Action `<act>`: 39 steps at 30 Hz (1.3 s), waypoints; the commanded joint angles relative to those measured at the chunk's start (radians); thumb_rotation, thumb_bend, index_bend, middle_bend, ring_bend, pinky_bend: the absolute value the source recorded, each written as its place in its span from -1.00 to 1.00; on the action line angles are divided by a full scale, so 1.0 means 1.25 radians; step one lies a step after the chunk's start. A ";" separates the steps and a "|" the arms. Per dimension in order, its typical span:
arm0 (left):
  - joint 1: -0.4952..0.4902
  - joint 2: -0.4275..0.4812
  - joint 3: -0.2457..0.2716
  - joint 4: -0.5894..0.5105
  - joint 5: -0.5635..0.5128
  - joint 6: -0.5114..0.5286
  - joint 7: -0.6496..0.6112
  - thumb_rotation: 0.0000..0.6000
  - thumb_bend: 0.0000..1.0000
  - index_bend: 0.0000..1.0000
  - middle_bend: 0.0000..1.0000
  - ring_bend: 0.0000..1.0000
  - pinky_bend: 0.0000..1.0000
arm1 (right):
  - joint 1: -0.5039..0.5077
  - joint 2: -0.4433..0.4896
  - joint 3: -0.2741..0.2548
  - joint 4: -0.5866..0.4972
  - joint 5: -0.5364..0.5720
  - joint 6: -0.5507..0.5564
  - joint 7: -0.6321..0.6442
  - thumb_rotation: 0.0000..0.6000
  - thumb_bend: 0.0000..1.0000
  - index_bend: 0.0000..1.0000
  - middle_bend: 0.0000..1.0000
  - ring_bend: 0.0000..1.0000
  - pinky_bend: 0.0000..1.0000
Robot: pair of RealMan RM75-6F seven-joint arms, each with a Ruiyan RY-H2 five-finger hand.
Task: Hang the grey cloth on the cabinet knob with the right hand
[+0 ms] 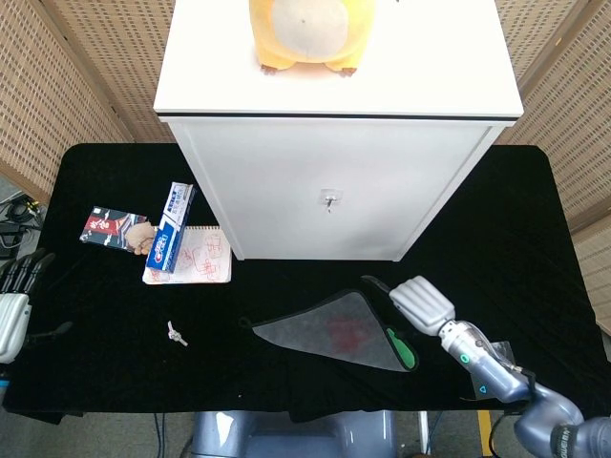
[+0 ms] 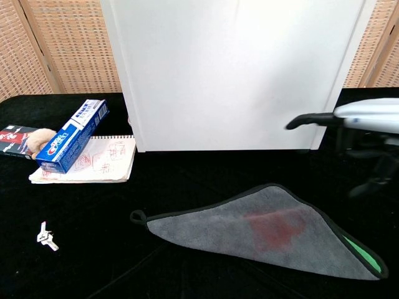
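Observation:
The grey cloth [image 1: 329, 331] [image 2: 262, 230] lies flat on the black table in front of the white cabinet [image 1: 334, 181]. It has a reddish stain, a green corner tab and a small black loop [image 2: 136, 216] at its left tip. A small metal knob [image 1: 328, 199] sticks out of the cabinet front. My right hand [image 1: 417, 300] [image 2: 358, 124] hovers above the cloth's right corner, fingers apart and holding nothing. My left hand [image 1: 13, 301] hovers at the table's far left edge, open and away from the cloth.
A toothpaste box [image 1: 172, 225] lies over a notepad [image 1: 191, 258] left of the cabinet, beside a dark packet [image 1: 113, 229]. Small keys [image 1: 176, 333] lie front left. A yellow plush toy [image 1: 305, 33] sits on the cabinet top. Wicker screens stand behind.

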 commanded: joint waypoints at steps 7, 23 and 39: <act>-0.006 -0.001 -0.006 0.005 -0.019 -0.015 0.003 1.00 -1.00 -1.00 -1.00 -1.00 -1.00 | 0.143 -0.144 0.047 0.051 0.210 -0.174 -0.072 1.00 -1.00 -0.72 1.00 1.00 1.00; -0.017 -0.005 -0.012 0.019 -0.048 -0.044 0.002 1.00 -1.00 -1.00 -1.00 -1.00 -1.00 | 0.279 -0.312 0.008 0.139 0.438 -0.211 -0.233 1.00 -1.00 -0.82 1.00 1.00 1.00; -0.022 -0.009 -0.015 0.023 -0.061 -0.055 0.008 1.00 -1.00 -1.00 -1.00 -1.00 -1.00 | 0.348 -0.409 -0.050 0.167 0.626 -0.088 -0.387 1.00 -1.00 -0.77 1.00 1.00 1.00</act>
